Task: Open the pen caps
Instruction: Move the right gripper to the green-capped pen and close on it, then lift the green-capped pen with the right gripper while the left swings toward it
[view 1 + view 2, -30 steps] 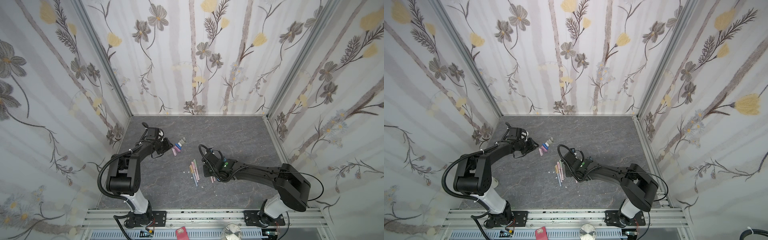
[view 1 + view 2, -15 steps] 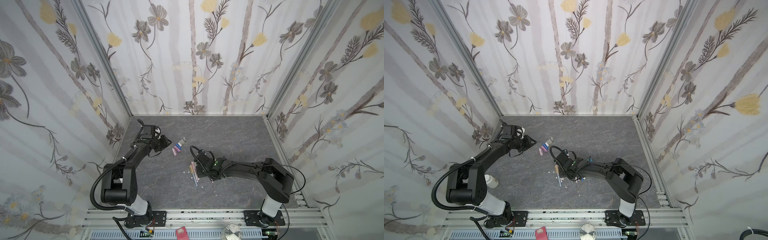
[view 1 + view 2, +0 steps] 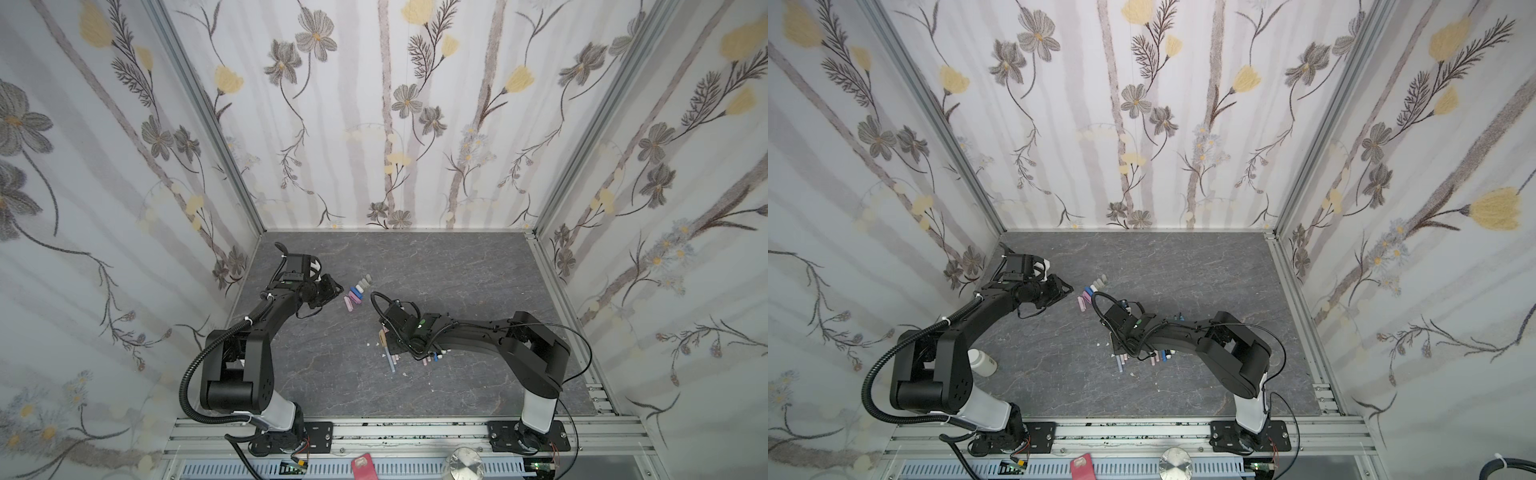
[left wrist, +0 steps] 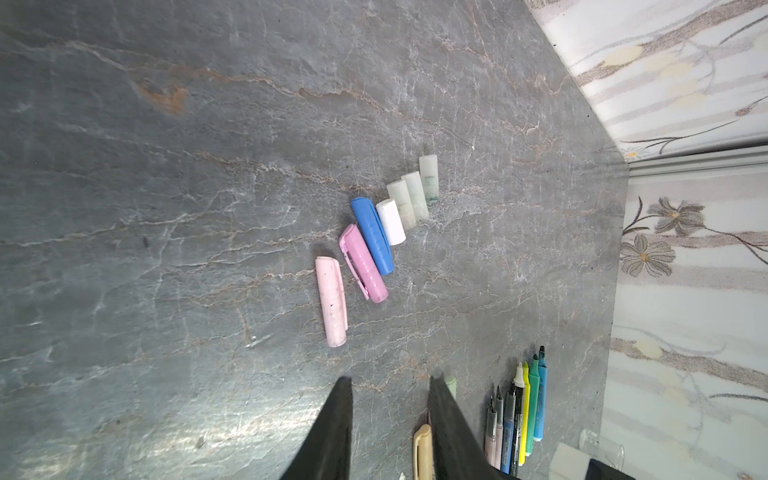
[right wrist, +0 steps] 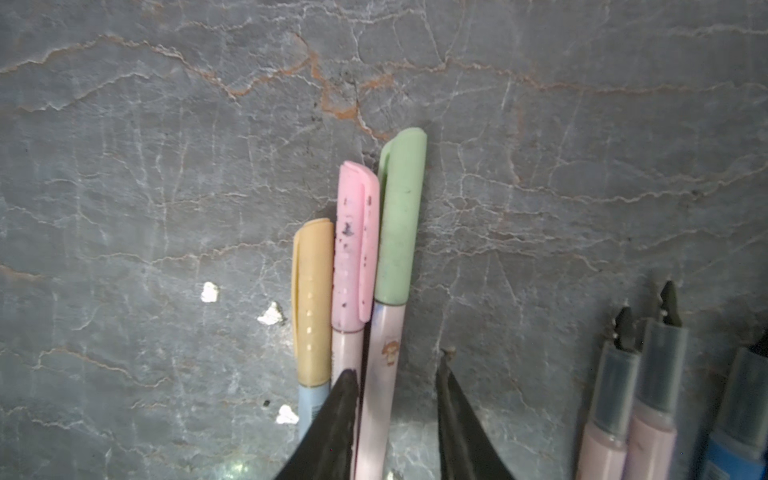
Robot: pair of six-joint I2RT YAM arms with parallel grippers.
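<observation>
Several loose pen caps (image 4: 372, 235) lie in a slanted row: pink, purple-pink, blue, white and clear grey; both top views show the row (image 3: 356, 293) (image 3: 1090, 293). My left gripper (image 4: 390, 382) is open and empty, just short of that row, at the row's left in a top view (image 3: 332, 289). Three capped pens lie side by side with a mustard-yellow cap (image 5: 312, 299), a pink cap (image 5: 355, 245) and a green cap (image 5: 401, 216). My right gripper (image 5: 395, 370) is open, straddling the green-capped pen's barrel; neither finger touches it. Uncapped pens (image 5: 636, 395) lie beside them.
White flecks (image 5: 209, 292) dot the grey slab next to the capped pens. A white bottle (image 3: 982, 362) stands by the left arm's base. Flowered walls close in the slab on three sides. The uncapped pens (image 4: 515, 415) lie in a tight row.
My right wrist has moved left, from beside the pens to over the capped ones. My left gripper has stayed near the cap row, shifting only slightly.
</observation>
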